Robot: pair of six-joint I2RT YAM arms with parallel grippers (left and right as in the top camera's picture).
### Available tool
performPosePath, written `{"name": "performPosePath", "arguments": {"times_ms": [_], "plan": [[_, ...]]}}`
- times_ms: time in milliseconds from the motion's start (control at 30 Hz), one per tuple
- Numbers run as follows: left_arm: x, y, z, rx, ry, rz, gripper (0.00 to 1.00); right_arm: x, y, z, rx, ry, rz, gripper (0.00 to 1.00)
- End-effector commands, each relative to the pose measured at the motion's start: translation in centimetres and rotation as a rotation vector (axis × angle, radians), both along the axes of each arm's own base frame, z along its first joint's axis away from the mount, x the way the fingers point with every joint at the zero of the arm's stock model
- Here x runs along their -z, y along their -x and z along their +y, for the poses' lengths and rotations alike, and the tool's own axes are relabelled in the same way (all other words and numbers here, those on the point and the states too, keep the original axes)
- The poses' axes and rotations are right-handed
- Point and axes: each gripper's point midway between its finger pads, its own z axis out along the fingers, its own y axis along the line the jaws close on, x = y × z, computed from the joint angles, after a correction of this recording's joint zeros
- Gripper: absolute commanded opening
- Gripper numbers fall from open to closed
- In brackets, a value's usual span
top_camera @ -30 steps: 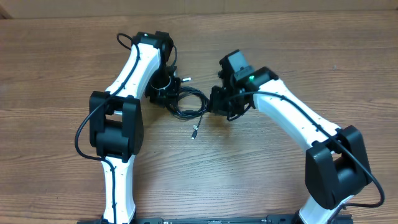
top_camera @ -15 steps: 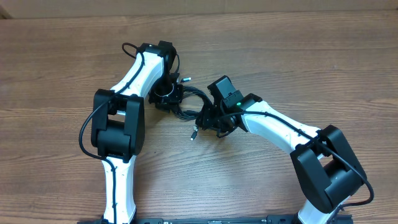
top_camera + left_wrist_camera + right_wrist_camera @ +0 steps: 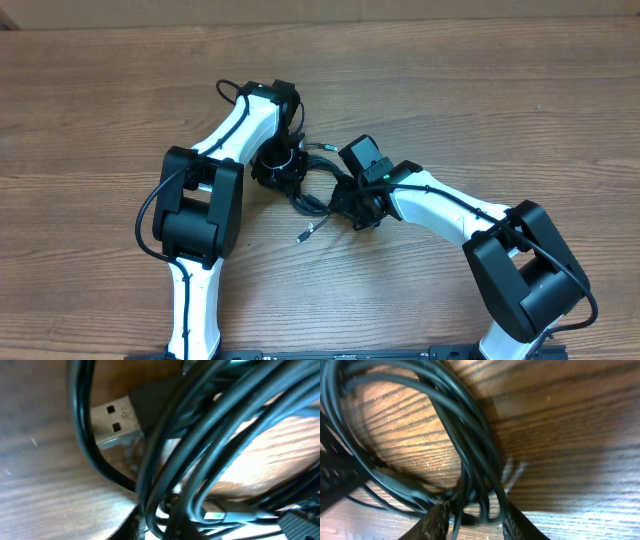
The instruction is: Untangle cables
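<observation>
While the desk (image 3: 90, 90) is viewed from above, cables (image 3: 312, 192) are seen looped on it | left fingers (image 3: 278, 168): set at cables' left edge, grip cannot be told | right fingers (image 3: 436, 521): cable strands lying between them, clench cannot be told | silver plug (image 3: 114, 419): beside cables

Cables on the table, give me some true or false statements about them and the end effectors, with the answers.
The cables lie bunched between the two arms. True.
A silver USB plug shows in the left wrist view. True.
The cables are laid out straight and separate. False: they are looped together.
Nothing lies between the right end effector's fingers. False: cable loops pass between them.
A plug tip trails out of the bundle onto the wooden table. True.
</observation>
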Motion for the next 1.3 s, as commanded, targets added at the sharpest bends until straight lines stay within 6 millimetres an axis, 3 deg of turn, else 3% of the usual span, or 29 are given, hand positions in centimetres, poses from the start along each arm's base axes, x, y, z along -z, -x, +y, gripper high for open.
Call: {"name": "performPosePath", "arguments": {"times_ms": [0, 200, 267, 367, 533, 600, 700, 833, 900, 933, 1267], "plan": [[2.2, 1.9, 0.1, 0.045, -0.025, 0.071, 0.20, 0.2, 1.2, 0.5, 0.008, -0.038, 0.055, 0.30], [2.5, 0.9, -0.4, 0.043, -0.006, 0.025, 0.19, 0.2, 1.0, 0.4, 0.012, -0.037, 0.053, 0.16], [2.5, 0.7, -0.4, 0.044, -0.005, 0.020, 0.19, 0.2, 0.7, 0.0, 0.025, -0.035, 0.051, 0.04], [2.6, 0.8, -0.3, 0.045, -0.011, 0.019, 0.20, 0.2, 0.3, -0.8, 0.052, -0.048, 0.069, 0.04], [3.7, 1.4, 0.5, 0.053, -0.044, 0.023, 0.29, 0.3, 0.0, -3.9, 0.091, -0.058, 0.144, 0.04], [4.7, 1.8, 0.6, 0.053, -0.042, 0.018, 0.31, 0.5, 0.2, -5.4, 0.083, -0.036, 0.164, 0.04], [4.6, 1.7, 0.5, 0.051, -0.033, 0.016, 0.36, 0.8, 0.8, -6.7, 0.073, 0.002, 0.186, 0.04], [3.5, 1.2, -0.6, 0.072, 0.030, 0.014, 0.59, 0.9, 0.7, -6.7, 0.031, 0.007, 0.165, 0.05], [2.8, 1.6, -2.7, 0.108, 0.176, 0.033, 0.74, 0.9, 0.8, -6.7, 0.031, 0.007, 0.167, 0.06], [2.6, 1.7, -3.4, 0.106, 0.219, 0.039, 0.76, 0.9, 0.9, -6.7, 0.031, 0.008, 0.170, 0.06], [4.6, 1.2, -1.3, -0.014, 0.032, 0.009, 0.63, 1.2, 3.4, -8.6, 0.006, 0.077, 0.269, 0.30]]}}
